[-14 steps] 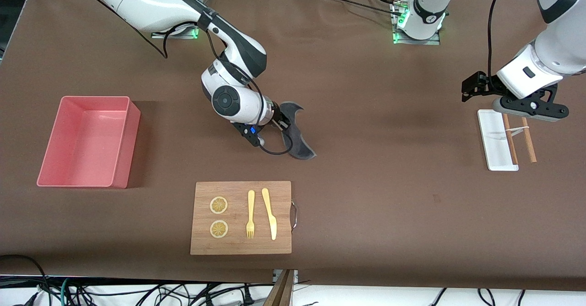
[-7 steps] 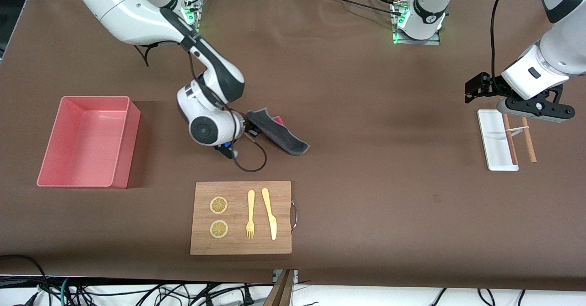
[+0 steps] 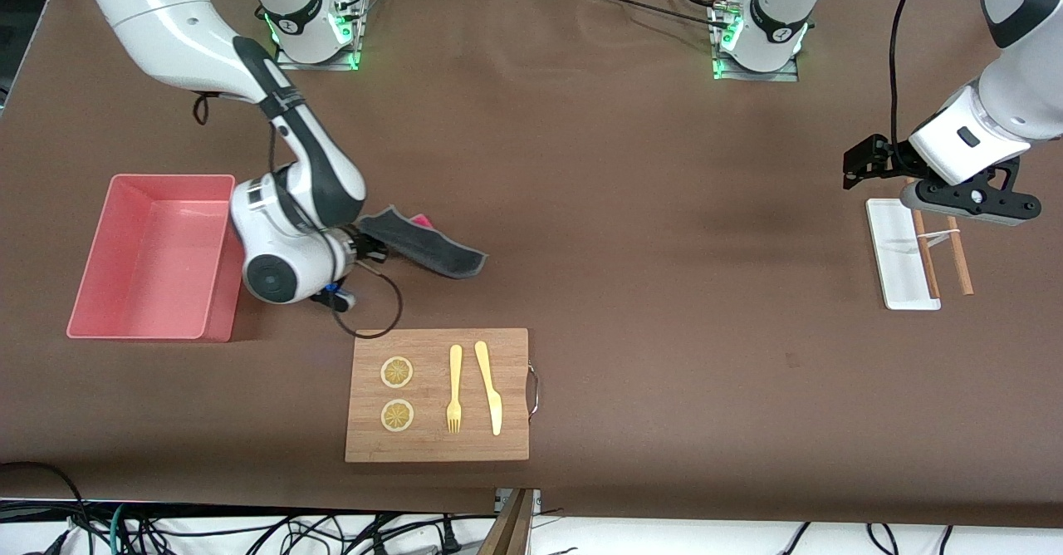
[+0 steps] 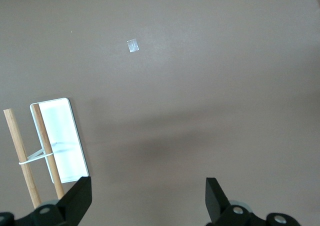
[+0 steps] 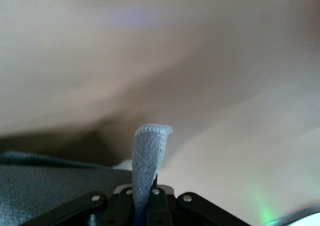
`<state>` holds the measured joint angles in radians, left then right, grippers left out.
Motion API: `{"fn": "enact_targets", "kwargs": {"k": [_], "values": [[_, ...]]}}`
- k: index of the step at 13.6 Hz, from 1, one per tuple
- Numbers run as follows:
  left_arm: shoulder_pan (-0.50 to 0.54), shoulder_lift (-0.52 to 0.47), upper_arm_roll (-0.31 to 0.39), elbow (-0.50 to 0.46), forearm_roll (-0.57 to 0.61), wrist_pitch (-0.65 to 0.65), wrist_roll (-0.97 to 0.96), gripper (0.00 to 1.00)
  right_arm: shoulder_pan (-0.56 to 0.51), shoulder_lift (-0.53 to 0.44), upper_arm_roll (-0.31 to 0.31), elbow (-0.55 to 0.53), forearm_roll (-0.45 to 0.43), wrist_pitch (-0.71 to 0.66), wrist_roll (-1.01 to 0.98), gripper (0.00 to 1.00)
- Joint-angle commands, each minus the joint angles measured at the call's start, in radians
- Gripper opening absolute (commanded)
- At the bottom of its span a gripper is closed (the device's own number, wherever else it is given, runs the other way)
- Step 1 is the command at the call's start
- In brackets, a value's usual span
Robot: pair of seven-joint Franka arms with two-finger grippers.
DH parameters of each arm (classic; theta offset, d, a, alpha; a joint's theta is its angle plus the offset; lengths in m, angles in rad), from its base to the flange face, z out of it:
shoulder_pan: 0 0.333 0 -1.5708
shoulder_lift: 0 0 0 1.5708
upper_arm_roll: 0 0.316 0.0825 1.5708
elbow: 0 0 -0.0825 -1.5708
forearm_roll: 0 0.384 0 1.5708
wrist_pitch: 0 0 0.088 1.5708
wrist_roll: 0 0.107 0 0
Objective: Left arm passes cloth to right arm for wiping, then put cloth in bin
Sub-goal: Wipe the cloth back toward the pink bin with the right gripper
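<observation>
cloth [image 3: 419, 246]: soft knit fabric, matt grey w/ pink face. bin [image 3: 87, 289]: smooth pink plastic, slight sheen. Board [image 3: 515, 447]: wood, visible grain. Tray [image 3: 897, 277]: glossy white. Table [image 3: 664, 289]: matt brown cover.

Robot lab: bolted arm bases [image 3: 757, 36], loose cables [image 3: 249, 530].

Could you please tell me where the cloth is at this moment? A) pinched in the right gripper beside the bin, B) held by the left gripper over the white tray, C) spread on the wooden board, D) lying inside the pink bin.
A: the right gripper is shut on the cloth, just beside the bin, which holds nothing.
</observation>
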<state>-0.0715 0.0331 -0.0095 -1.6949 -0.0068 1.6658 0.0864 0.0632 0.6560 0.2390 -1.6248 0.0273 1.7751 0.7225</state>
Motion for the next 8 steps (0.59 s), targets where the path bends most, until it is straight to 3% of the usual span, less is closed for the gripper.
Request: {"fn": "enact_targets", "kwargs": {"k": [1, 5, 8], "values": [[0.007, 0.013, 0.000, 0.027, -0.012, -0.004, 0.015, 1.00, -0.006, -0.041, -0.064, -0.007, 0.011, -0.052, -0.141, 0.00], [0.007, 0.013, 0.000, 0.027, -0.012, -0.004, 0.016, 1.00, -0.006, -0.137, -0.080, 0.017, 0.014, -0.129, -0.166, 0.00], [0.007, 0.013, 0.000, 0.027, -0.015, -0.004, 0.016, 1.00, -0.040, -0.216, -0.089, 0.165, 0.006, -0.352, -0.225, 0.00]]}}
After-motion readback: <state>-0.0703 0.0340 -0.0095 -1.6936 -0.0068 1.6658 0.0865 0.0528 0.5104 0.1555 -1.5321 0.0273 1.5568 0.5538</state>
